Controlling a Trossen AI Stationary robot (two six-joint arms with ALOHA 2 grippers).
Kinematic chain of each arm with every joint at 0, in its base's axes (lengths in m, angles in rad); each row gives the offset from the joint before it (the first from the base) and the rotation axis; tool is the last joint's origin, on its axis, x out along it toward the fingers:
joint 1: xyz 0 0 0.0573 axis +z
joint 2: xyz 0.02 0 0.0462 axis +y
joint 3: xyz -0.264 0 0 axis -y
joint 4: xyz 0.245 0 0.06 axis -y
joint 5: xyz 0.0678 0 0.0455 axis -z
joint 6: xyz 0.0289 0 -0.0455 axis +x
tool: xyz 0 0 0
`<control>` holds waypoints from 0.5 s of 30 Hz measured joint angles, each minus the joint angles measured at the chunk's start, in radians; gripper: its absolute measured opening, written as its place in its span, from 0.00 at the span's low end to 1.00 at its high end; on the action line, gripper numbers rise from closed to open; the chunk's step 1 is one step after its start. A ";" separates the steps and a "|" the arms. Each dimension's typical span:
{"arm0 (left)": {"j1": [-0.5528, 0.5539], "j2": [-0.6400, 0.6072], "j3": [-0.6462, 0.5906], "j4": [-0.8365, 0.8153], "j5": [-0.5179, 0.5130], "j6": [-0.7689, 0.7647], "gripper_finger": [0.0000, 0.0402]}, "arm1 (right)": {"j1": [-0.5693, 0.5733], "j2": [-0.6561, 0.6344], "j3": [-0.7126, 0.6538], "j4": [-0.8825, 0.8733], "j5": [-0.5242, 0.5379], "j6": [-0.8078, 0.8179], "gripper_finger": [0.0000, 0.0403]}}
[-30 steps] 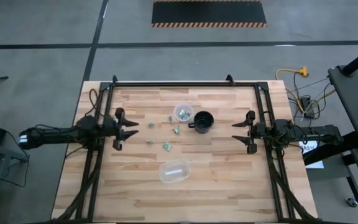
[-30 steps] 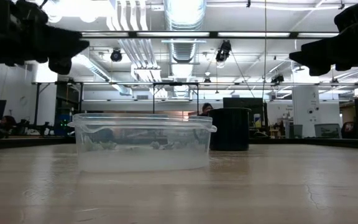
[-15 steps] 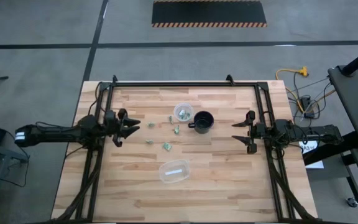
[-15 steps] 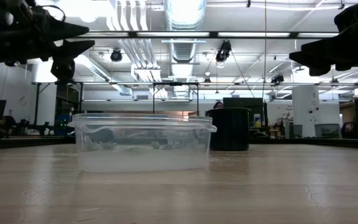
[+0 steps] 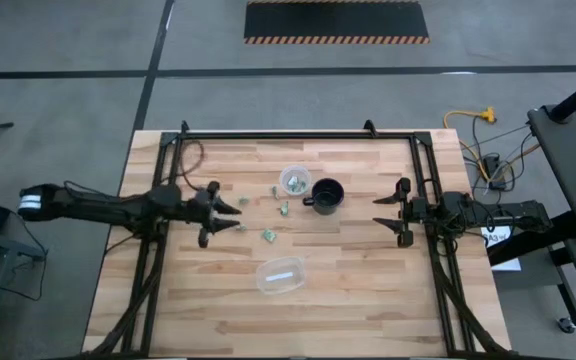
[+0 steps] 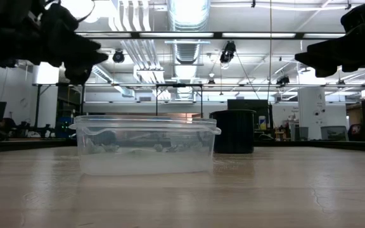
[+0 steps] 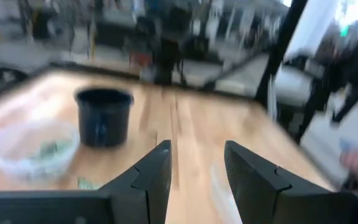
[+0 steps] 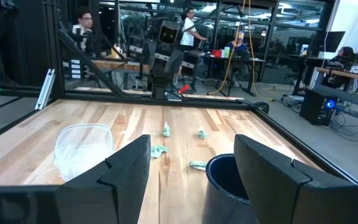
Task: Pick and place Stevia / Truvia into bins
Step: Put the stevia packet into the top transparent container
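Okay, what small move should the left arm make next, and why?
Probably ease the open left gripper down over the nearest green-and-white paper sweetener packet. It is above the wooden table, empty, right beside that loose packet, which lies outside the small round clear plastic cup.

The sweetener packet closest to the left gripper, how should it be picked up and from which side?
That packet lies flat on the table, clear of the others, so probably come straight down from above and pinch across its narrow width, fingertips nearly touching the wood. The open left gripper already hangs almost over it; the right gripper waits at the table's right side.
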 joint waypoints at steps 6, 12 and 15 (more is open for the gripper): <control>-0.068 0.143 0.163 -0.289 -0.068 0.040 0.33 | 0.000 0.000 0.000 0.000 0.000 0.000 0.55; -0.143 0.276 0.331 -0.561 -0.236 0.041 0.33 | 0.000 0.000 0.000 0.000 0.000 0.000 0.55; -0.167 0.336 0.381 -0.640 -0.298 0.040 0.33 | 0.000 0.000 0.000 0.000 0.000 0.000 0.55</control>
